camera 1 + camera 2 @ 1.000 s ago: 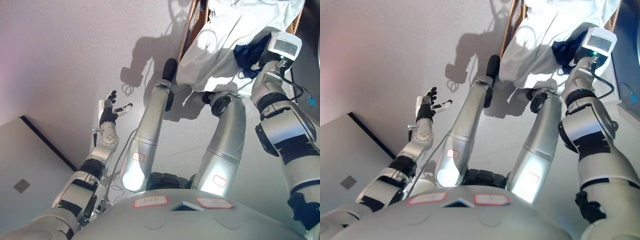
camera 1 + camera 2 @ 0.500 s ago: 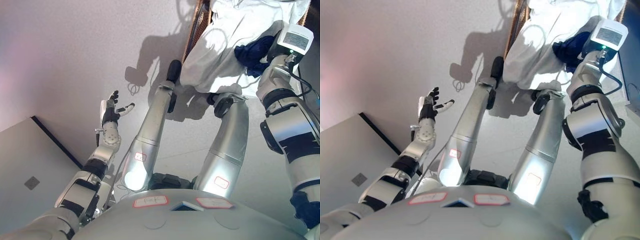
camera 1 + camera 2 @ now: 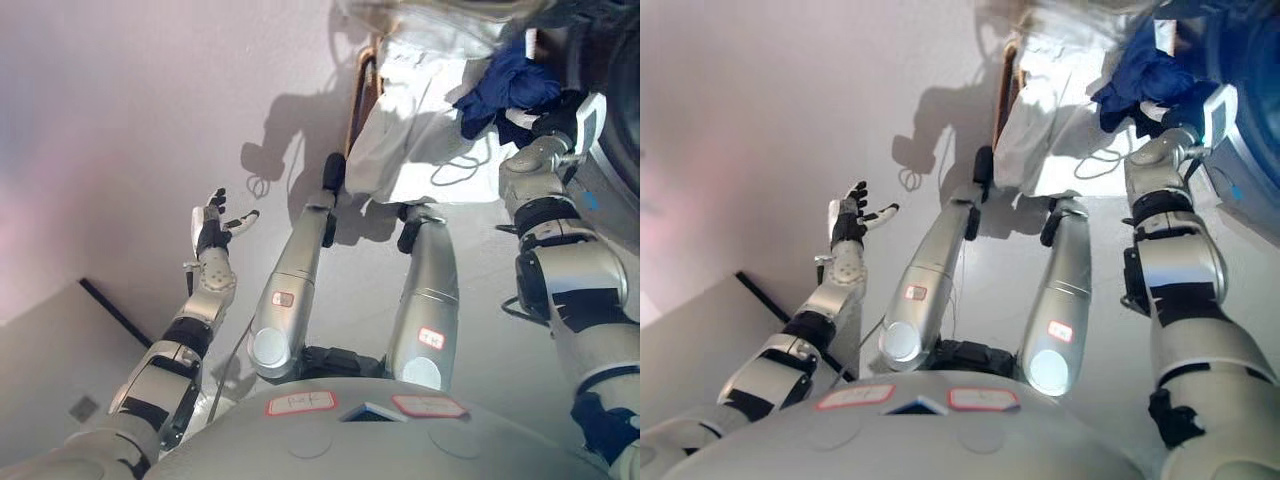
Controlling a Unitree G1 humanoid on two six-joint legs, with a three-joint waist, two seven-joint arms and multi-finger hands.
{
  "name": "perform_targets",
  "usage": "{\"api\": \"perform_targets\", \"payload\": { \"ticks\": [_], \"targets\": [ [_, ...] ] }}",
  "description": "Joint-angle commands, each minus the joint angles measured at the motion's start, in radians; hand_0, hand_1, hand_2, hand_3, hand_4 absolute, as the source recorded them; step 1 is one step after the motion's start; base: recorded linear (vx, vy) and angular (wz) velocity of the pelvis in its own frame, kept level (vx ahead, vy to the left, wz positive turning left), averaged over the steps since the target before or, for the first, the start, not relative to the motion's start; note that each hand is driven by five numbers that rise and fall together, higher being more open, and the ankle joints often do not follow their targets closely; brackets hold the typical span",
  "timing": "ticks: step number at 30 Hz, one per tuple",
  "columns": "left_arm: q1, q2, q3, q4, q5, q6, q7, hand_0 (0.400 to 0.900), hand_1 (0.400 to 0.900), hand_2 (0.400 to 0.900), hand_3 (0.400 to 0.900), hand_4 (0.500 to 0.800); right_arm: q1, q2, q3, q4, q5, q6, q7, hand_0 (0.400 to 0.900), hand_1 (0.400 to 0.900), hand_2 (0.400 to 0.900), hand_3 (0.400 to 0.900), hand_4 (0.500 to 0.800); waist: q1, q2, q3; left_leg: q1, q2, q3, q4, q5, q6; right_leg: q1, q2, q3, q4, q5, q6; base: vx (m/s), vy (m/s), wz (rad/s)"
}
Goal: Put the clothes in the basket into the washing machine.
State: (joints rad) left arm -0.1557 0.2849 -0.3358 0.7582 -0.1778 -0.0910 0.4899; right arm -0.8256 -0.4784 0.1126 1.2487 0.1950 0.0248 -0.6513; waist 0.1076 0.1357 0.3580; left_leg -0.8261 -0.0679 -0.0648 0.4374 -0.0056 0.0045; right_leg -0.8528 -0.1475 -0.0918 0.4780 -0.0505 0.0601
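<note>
Right hand [image 3: 556, 118] gripping, apparently, blue garment [image 3: 508, 85] above basket [image 3: 361, 100] holding white clothes [image 3: 420, 130]. Left hand [image 3: 215, 228] hovering with fingers spread, touching nothing, over floor [image 3: 130, 120].

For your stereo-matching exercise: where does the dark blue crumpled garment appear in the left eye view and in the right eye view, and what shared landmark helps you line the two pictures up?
Left eye view: dark blue crumpled garment upper right, above the right hand.
Right eye view: same garment, upper right, slightly higher and further left.
Shared landmark: the white crumpled cloth draped directly left of it in both views.
</note>
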Motion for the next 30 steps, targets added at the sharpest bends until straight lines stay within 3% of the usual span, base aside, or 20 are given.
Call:
{"api": "perform_targets", "payload": {
  "ticks": [1,7,12,15,23,30],
  "targets": [
    [0.07,0.033,0.066,0.032,-0.012,-0.022,0.032,0.9,0.9,0.9,0.9,0.8,0.033,-0.06,-0.07,-0.005,0.158,-0.105,-0.064,0.4,0.4,0.4,0.4,0.5,-0.013,0.043,0.013,0.076,-0.001,0.015,-0.208,0.101,-0.032,0.114,0.064,-0.036,-0.07,-0.011,0.019,0.08,0.063,-0.34],
    [0.105,0.007,0.071,0.068,-0.014,-0.03,0.014,0.9,0.9,0.9,0.9,0.8,0.119,-0.026,-0.222,-0.051,0.35,-0.208,-0.067,0.4,0.4,0.4,0.4,0.5,-0.023,0.065,-0.004,0.225,0.012,0.051,-0.303,0.118,-0.035,0.25,0.074,-0.007,-0.199,0.031,0.032,0.07,0.063,-0.3],
    [0.129,-0.009,0.08,0.062,-0.036,-0.046,0.004,0.9,0.9,0.9,0.9,0.8,0.138,0.024,-0.347,-0.175,0.57,-0.377,-0.053,0.4,0.4,0.4,0.4,0.5,-0.018,0.087,-0.017,0.28,0.017,0.078,-0.352,0.128,-0.038,0.299,0.081,0.015,-0.271,0.054,0.04,0.04,0.041,-0.26],
    [0.132,-0.017,0.069,0.071,-0.043,-0.05,-0.002,0.9,0.9,0.9,0.9,0.8,0.093,0.007,-0.376,-0.191,0.615,-0.418,-0.062,0.4,0.4,0.4,0.4,0.5,-0.005,0.103,-0.03,0.286,0.016,0.084,-0.363,0.13,-0.038,0.3,0.079,0.023,-0.285,0.058,0.039,0.03,0.011,-0.09],
    [0.158,-0.041,0.036,0.072,-0.065,-0.054,-0.02,0.9,0.9,0.9,0.9,0.8,-0.087,-0.164,-0.362,-0.227,0.606,-0.447,-0.117,0.4,0.4,0.4,0.4,0.5,0.025,0.156,-0.058,0.303,0.016,0.076,-0.427,0.16,-0.052,0.298,0.075,0.017,-0.302,0.055,0.034,0.06,0.003,0.05],
    [0.155,-0.034,0.032,0.063,-0.06,-0.06,-0.015,0.9,0.9,0.9,0.9,0.8,-0.199,-0.29,-0.289,-0.269,0.521,-0.445,-0.169,0.4,0.4,0.4,0.4,0.5,0.043,0.156,-0.079,0.332,0.026,0.042,-0.511,0.202,-0.072,0.298,0.084,-0.004,-0.304,0.048,0.028,0.06,-0.052,0.12]
  ]
}}
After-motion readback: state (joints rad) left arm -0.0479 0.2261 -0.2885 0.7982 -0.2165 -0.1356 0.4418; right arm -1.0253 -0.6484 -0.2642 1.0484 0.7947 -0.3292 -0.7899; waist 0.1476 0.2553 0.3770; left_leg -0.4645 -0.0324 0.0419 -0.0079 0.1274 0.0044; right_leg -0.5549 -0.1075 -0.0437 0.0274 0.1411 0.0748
